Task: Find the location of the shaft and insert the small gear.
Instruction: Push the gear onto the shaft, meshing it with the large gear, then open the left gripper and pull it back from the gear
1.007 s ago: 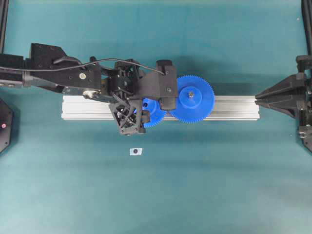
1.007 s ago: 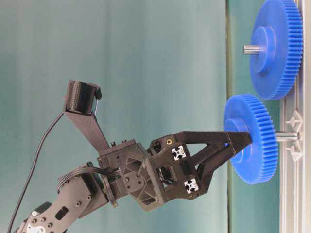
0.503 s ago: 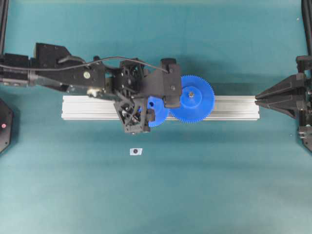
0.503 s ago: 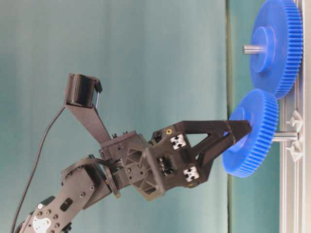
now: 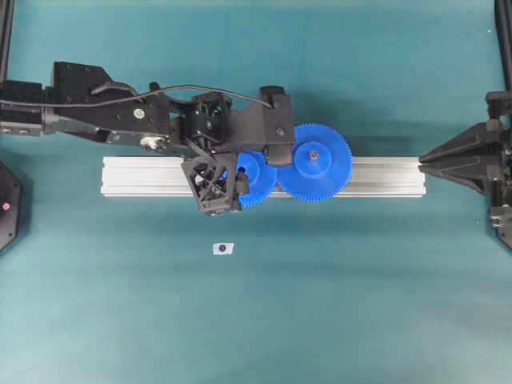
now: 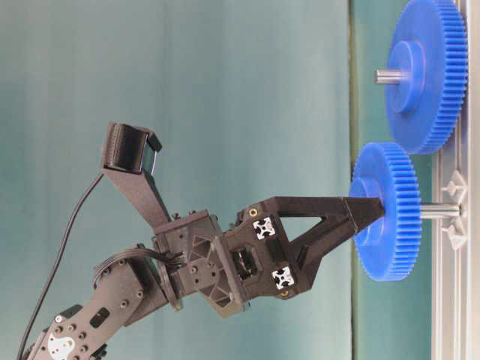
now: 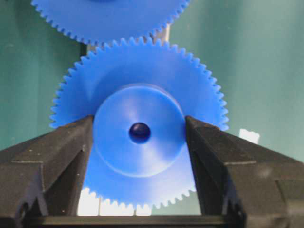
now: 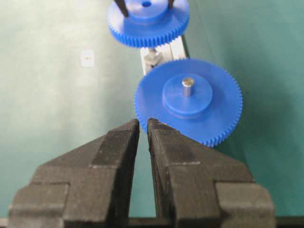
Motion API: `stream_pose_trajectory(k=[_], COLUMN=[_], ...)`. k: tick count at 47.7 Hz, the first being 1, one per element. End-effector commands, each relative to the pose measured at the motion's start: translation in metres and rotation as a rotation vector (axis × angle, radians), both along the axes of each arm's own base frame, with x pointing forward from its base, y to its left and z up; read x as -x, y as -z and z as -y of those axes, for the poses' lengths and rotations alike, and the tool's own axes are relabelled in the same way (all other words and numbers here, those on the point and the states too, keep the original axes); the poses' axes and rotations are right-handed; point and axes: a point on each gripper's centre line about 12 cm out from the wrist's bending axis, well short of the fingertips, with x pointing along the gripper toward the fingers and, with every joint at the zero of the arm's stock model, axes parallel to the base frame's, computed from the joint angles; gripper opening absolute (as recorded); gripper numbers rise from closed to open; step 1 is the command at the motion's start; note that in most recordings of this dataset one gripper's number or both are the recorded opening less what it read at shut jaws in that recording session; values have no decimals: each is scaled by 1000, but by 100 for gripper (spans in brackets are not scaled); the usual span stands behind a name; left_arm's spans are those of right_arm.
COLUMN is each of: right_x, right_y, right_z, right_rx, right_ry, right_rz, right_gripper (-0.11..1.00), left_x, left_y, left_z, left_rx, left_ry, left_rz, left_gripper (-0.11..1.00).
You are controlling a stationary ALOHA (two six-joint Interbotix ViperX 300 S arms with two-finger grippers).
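Left claw [image 6: 369, 212] is clenched on the small gear's [image 7: 138, 124] hub (not the teeth, so they're free to mesh with the big gear [image 5: 314, 162]). It sits at the shaft's tip, not yet on the shaft, above the rail [image 5: 384, 176]. Right claw [image 8: 142, 124] is nearly pinched together, holding nothing.

1. A robotics lab or test bench: the counter [image 5: 336, 304] is covered edge to edge in plain teal matting, bare of household things.
2. A slotted aluminium rail [image 5: 384, 177] serves as a fixture, carrying blue plastic gears [image 5: 314, 162] on metal pins.
3. Black arms with 3D-printed lattice parts and an exposed cable [image 6: 56, 255] work over it.
4. Black frame posts [image 5: 6, 40] stand at the counter's corners.
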Motion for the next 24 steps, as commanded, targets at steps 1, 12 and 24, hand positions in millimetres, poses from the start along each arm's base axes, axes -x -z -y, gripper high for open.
stream_pose_trajectory(k=[1,12,24], right_x=[-1,-2,-2], right_y=[-3,-3,-3], right_z=[1,1,1], right_rx=[-8,-6,-7], right_ry=[6,6,7], right_rz=[11,16,14], right_gripper=[20,20,21], left_x=[-3,-7,-13], left_y=[-16,-21,-38], left_z=[0,0,-1], left_rx=[-6,-9,-13], left_ry=[1,4,4], left_rz=[43,58,102], left_gripper=[68,79,79])
